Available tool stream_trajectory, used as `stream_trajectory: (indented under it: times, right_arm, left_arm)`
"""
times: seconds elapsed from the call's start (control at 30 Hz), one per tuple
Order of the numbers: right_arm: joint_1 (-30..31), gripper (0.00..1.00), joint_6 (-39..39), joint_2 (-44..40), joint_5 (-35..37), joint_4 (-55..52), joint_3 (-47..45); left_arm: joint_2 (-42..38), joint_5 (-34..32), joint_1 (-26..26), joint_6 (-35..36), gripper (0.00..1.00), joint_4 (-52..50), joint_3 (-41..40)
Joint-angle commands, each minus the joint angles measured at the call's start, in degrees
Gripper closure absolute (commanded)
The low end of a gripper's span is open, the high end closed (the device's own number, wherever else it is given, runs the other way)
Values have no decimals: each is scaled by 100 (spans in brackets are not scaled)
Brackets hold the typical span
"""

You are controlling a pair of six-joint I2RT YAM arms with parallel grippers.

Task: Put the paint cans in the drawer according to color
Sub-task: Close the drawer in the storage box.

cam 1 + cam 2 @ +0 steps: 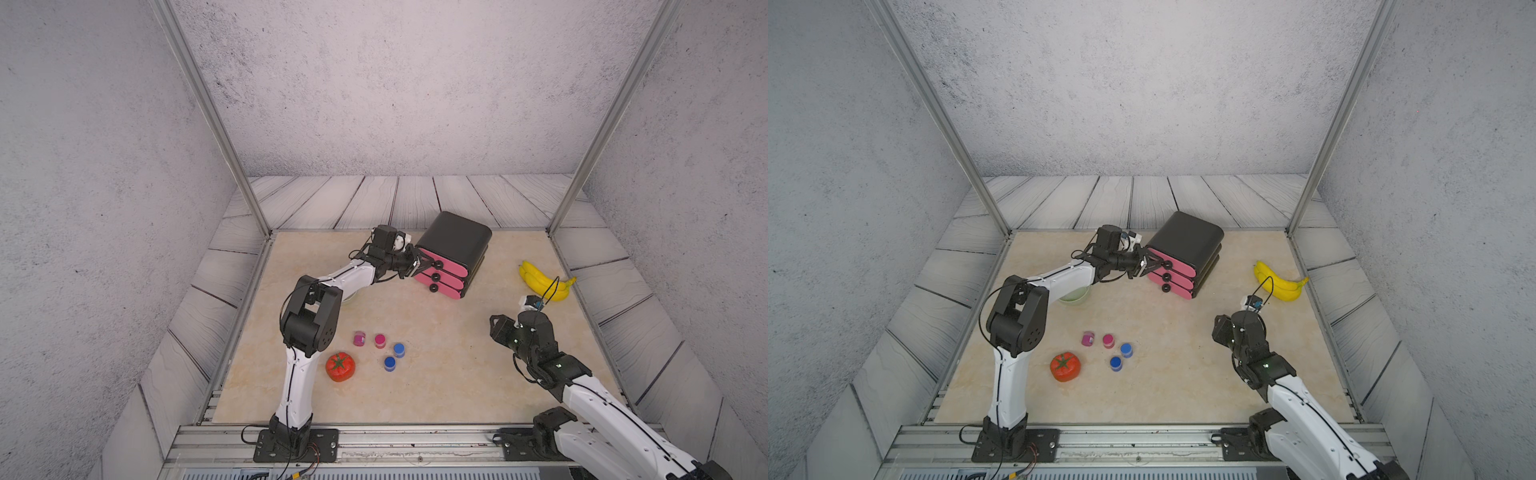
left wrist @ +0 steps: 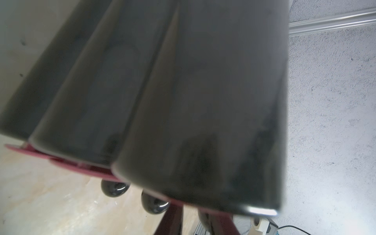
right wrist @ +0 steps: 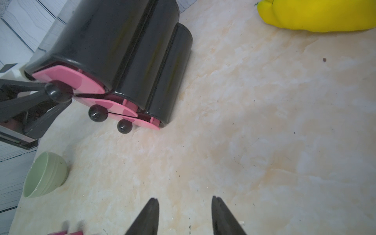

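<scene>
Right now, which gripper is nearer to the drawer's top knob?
Left. The left gripper is shut on the top knob; the right gripper hangs open over the table, apart from the drawer.

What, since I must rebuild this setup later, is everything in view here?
drawer cabinet: one, black, far middle of the table
drawers: three, pink fronts, stacked in the cabinet
knobs: three, black, one per drawer front
pink paint cans: two, near side, side by side
blue paint cans: two, right beside the pink ones
tomato: one, red, green stem, near the cans
bananas: one bunch, yellow, right arm's side
bowl: one, pale green, partly beneath the left arm
left gripper: black, shut on the top knob
right gripper: black, open, empty, above bare table
</scene>
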Motion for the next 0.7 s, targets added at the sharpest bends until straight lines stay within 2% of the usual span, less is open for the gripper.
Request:
stream_trajectory:
  times: [0.0,0.17,0.3,0.4,0.53,0.67]
  right_arm:
    - [-31,54,-26,-39,-79,-33,194]
    - [-34,54,-51,-15,-114,-46,239]
    - [-31,54,-79,-81,-141,-73,240]
    - [-29,54,-113,-130,-175,-103,242]
    - [-27,54,-110,-137,-215,-32,207]
    - [-26,54,13,6,-284,218,121]
  left_arm:
    - [145,-99,-47,-124,73,-127,233]
    - [91,-100,-47,-24,70,-245,212]
    - [-229,-107,4,76,66,22,-342]
    - [-712,-136,50,101,64,428,-1010]
    - [-1331,-130,55,-14,52,1175,-1888]
    - [-1116,252,50,-562,49,1942,-2186]
